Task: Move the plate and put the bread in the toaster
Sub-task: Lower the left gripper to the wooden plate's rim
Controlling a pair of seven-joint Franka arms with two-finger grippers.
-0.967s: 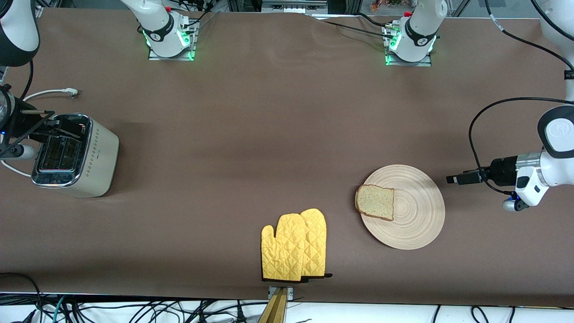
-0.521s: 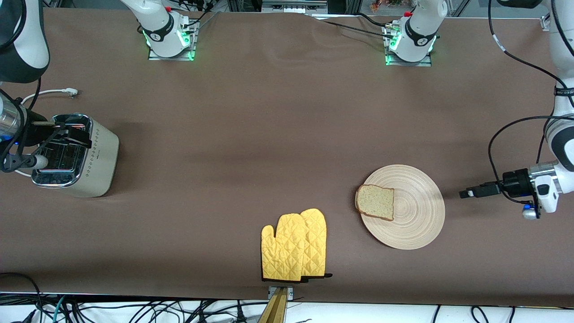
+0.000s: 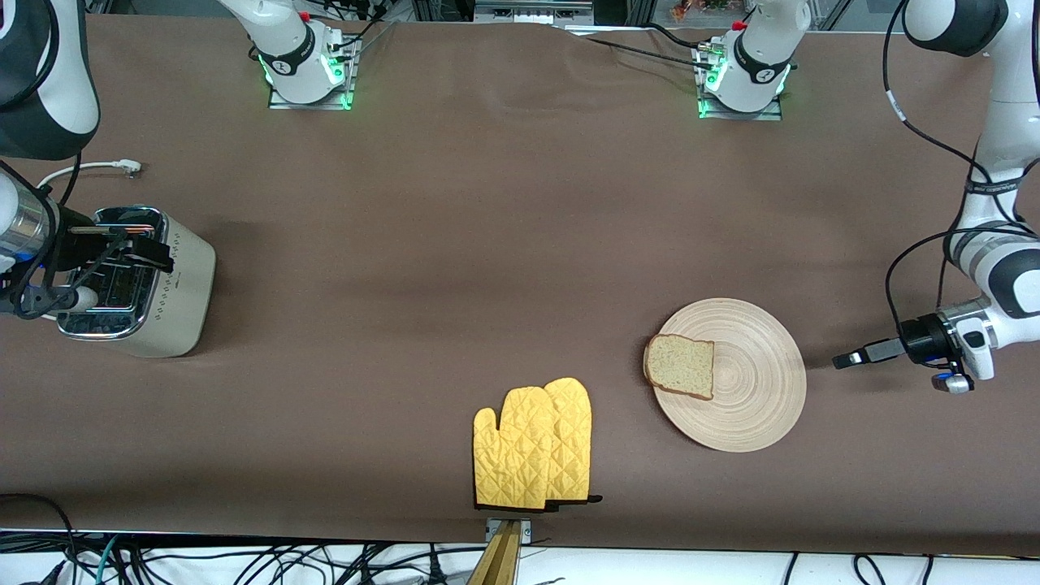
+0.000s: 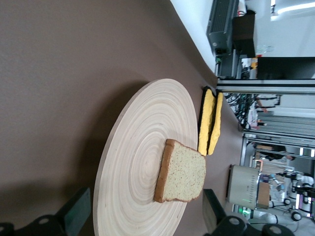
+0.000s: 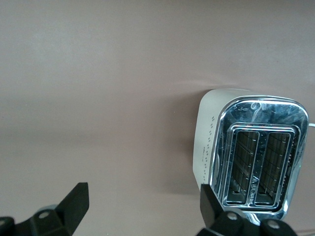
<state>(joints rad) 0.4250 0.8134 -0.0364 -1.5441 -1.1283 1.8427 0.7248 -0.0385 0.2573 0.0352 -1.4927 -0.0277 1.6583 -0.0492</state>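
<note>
My right gripper (image 3: 138, 252) hangs open over the boxy cream toaster with its chrome two-slot top (image 3: 138, 292), at the right arm's end of the table; my arm hides part of the slots. The speckled, dark-crusted bread slice (image 3: 681, 366) lies on the round pale wooden plate (image 3: 751, 406): probably soft and light, so I'd pinch its crust edges gently. The plate looks stiff; I'd take its rim. My left gripper (image 3: 845, 359) waits open, just beside the plate.

Your round, pale wooden plate (image 3: 747, 390) lies flat at the frame's lower right, with the brown-crusted bread (image 3: 681, 366) slice resting on its rim. You'll find the cream toaster (image 3: 154, 284) upright at the frame's left edge, both chrome-topped slots empty.
</note>
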